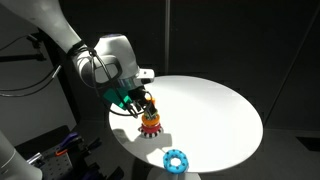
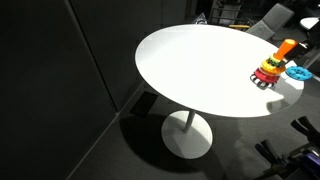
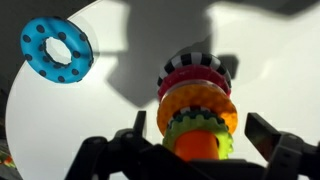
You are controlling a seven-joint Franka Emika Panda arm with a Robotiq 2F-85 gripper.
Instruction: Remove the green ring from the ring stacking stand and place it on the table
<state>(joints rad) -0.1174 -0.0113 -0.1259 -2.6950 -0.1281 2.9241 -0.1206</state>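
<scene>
Exterior, arm side: I count one ring stacking stand [image 1: 150, 122] near the edge of the round white table [image 1: 215, 105]. Its orange peg is upright with a red scalloped ring low on it. The gripper [image 1: 143, 103] is right over it. One light-blue ring [image 1: 176, 159] lies flat, apart from the stand and nearer the rim.
Exterior, other side: the stand [image 2: 270, 70] is small at the table [image 2: 190, 70] edge. I can read red and yellow bands and the orange peg. The light-blue ring [image 2: 298, 72] is just beside it.
Wrist: green ring [image 3: 200, 125] is scalloped and topmost on the stand, still on the peg. Beneath it are one orange-yellow, one red and one dark-and-white ring.
Tool: fingers [image 3: 262, 130] sit either side of the green ring with no contact I can see — jaws apart, holding nothing.
Count: one stand, four stacked rings, one loose light-blue ring [image 3: 57, 50].
</scene>
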